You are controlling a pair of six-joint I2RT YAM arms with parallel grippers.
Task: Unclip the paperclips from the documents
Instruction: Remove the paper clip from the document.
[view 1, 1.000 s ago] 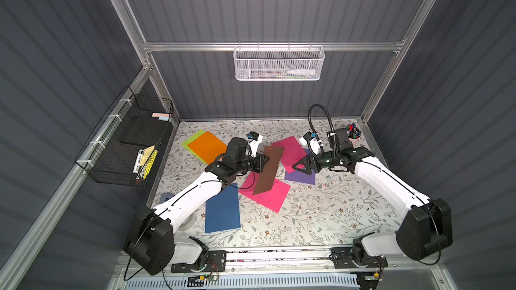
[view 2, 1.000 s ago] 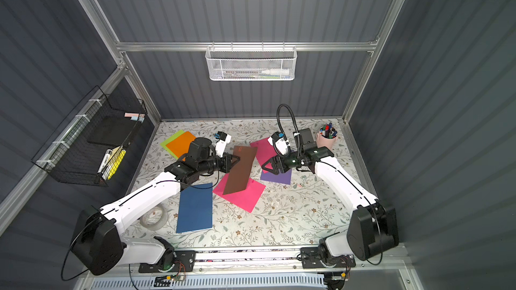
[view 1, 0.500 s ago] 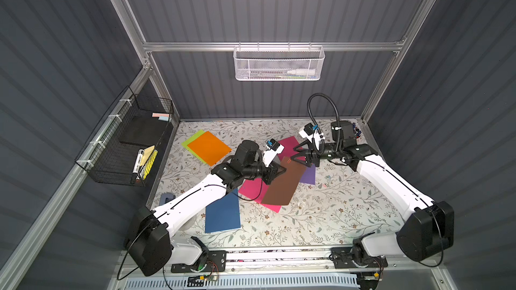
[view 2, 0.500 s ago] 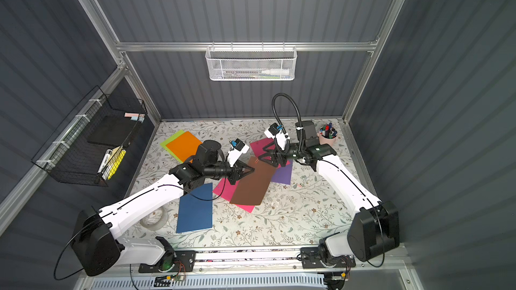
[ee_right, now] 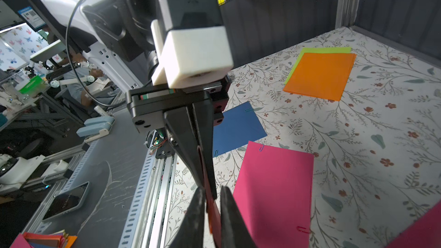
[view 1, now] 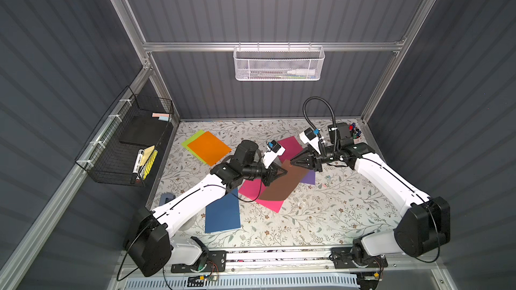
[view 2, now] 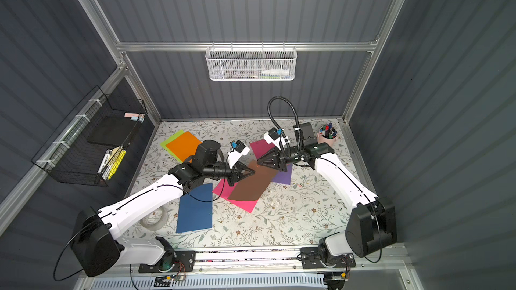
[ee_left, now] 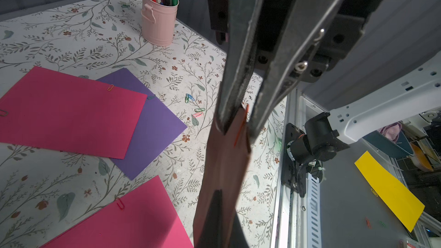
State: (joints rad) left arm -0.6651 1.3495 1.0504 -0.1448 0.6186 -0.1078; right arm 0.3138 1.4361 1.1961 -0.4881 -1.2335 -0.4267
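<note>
The left gripper [view 1: 282, 173] is closed tight on one edge of the brown sheet [view 1: 279, 188] and holds that end up off the tabletop [view 1: 321, 218]. The right gripper [ee_left: 237, 131] points at it from the other side. Its jaws are narrow, one on each side of the sheet's corner, right where a red clip [ee_left: 241, 125] sits. It is hard to tell if they pinch the clip. The low end of the brown sheet is over a pink sheet [view 1: 269, 203]. A purple sheet [view 1: 308, 177] lies just beside, with a teal clip [ee_left: 150, 97] on its edge. A few loose clips [ee_left: 198, 112] lie near it on the tabletop. A blue sheet [view 1: 223, 214] lies by the left arm [view 1: 195, 196]. An orange sheet [view 1: 208, 147] lies on a lime sheet [view 1: 191, 140], well apart, near the back wall [view 1: 251, 101].
</note>
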